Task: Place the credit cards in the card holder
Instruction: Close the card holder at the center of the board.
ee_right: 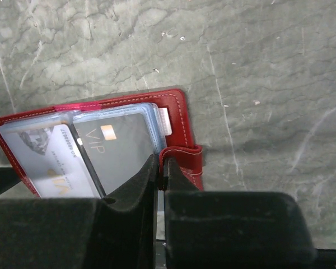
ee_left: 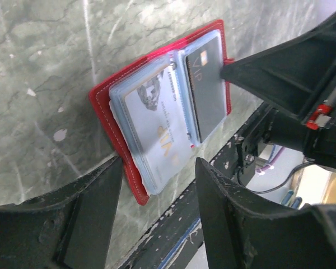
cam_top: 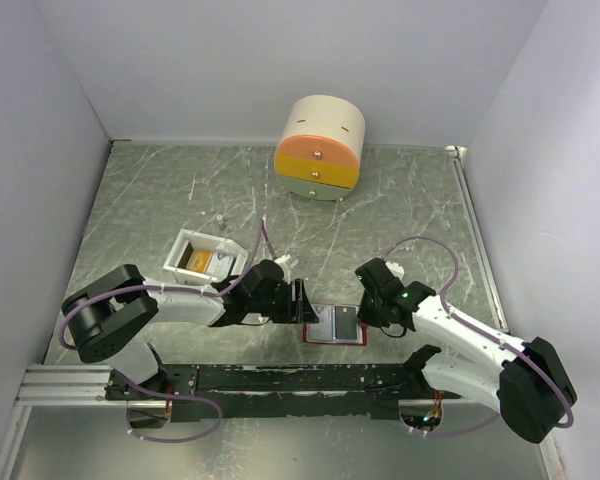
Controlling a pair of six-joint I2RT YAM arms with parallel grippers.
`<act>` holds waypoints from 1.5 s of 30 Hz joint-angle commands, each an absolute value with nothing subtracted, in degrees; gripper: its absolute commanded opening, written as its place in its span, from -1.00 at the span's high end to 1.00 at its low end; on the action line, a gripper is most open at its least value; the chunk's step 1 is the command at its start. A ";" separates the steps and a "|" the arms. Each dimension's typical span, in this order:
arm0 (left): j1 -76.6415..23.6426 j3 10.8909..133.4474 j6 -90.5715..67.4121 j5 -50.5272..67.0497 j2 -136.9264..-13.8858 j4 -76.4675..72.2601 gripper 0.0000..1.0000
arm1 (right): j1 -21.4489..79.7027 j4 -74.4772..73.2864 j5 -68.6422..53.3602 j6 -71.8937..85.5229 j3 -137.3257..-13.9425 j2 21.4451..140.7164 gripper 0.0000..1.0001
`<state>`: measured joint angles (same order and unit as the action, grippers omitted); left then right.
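We see the card holder (cam_top: pixel 335 325) lying open on the tabletop (cam_top: pixel 410 210) near its front edge, between the two arms, with a pale card (ee_left: pixel 154 126) in its left sleeve and a dark card (ee_right: pixel 120 151) in its right one. The left gripper (ee_left: pixel 157 168) hangs at the holder's left edge with its jaws released and spread wide. The right gripper (ee_right: pixel 161 168) has its jaws clenched together at the holder's right edge beside the clasp tab, and they pinch the holder.
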<state>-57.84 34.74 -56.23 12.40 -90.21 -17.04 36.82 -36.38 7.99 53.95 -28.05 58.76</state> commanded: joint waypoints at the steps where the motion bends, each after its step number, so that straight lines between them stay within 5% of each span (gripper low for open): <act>1: -57.74 34.35 -58.58 17.25 -88.60 -26.06 -0.28 | 36.96 -29.62 2.64 54.28 -25.68 57.38 1.00; 24: -57.75 33.50 -57.22 15.64 -83.08 -24.57 -0.20 | 42.20 -20.23 -1.50 56.17 -28.09 61.38 1.00; 45: -57.83 40.80 -49.61 14.52 -95.00 -24.92 -0.12 | 42.19 -24.02 4.07 55.25 -24.13 53.06 1.00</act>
<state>-57.60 39.40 -51.62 14.15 -93.14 -22.79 42.02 -25.06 3.09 55.48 -24.69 53.23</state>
